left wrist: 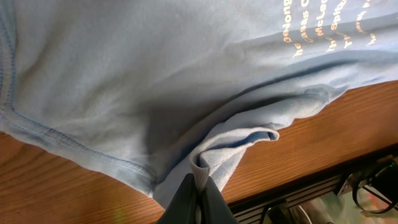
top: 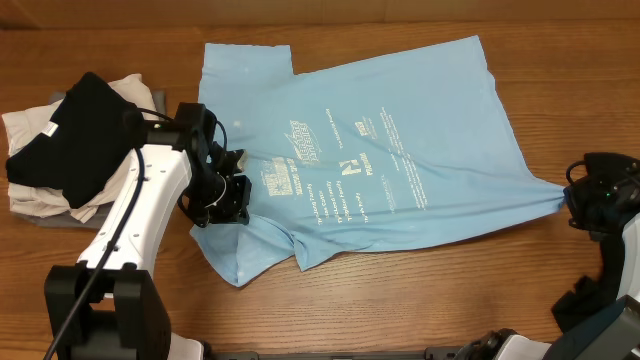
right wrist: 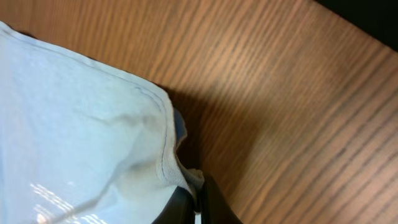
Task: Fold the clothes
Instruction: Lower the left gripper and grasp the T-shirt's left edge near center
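Spanning the whole overhead view, the wooden table [top: 420, 300] carries a sky-blue T-shirt [top: 420, 110] spread across its middle, white lettering facing up, with the cloth wrinkled along the near edge. At the table's left end, apart from the shirt, sits a pile of clothes: a black garment [top: 85, 130] lies on top of pale ones [top: 25, 130]. The left gripper [left wrist: 198, 190] is clenched on a bunched fold at the shirt's left side, and the right gripper [right wrist: 198, 202] is pinched tight on the shirt's hem corner at the right side
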Robot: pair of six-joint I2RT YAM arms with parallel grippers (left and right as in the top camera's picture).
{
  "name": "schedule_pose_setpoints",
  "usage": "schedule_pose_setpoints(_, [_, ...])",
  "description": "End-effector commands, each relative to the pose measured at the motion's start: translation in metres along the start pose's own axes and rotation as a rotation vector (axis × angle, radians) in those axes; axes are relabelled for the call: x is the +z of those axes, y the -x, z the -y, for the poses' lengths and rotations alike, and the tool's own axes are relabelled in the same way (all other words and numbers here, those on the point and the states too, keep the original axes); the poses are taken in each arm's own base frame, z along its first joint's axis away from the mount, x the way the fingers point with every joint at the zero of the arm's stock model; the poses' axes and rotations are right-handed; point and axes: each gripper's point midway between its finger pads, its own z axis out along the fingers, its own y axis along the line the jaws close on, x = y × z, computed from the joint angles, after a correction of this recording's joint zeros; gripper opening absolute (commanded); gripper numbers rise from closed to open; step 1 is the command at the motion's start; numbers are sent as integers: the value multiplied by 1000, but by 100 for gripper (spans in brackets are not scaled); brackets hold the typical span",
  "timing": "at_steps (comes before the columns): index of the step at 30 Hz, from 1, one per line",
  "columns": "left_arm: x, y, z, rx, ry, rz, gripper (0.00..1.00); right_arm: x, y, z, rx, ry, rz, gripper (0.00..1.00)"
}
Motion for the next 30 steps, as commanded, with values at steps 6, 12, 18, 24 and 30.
schedule_pose_setpoints(6, [-10, 10, 2, 62, 10, 76, 4, -7, 18, -15, 15, 58, 62, 4])
schedule_pose_setpoints(12, [-13, 33, 1, 95, 24, 173, 4, -8, 22, -17, 25, 67, 78, 4])
schedule_pose_setpoints(18, [-14, 37, -1, 99, 37, 188, 4, -8, 23, -18, 28, 70, 83, 5])
schedule_pose_setpoints(24, [-18, 39, 0, 116, 40, 204, 4, -9, 29, -21, 21, 83, 105, 4])
schedule_pose_setpoints(30, [-28, 44, 4, 126, 39, 236, 4, -10, 36, -25, 15, 99, 135, 5])
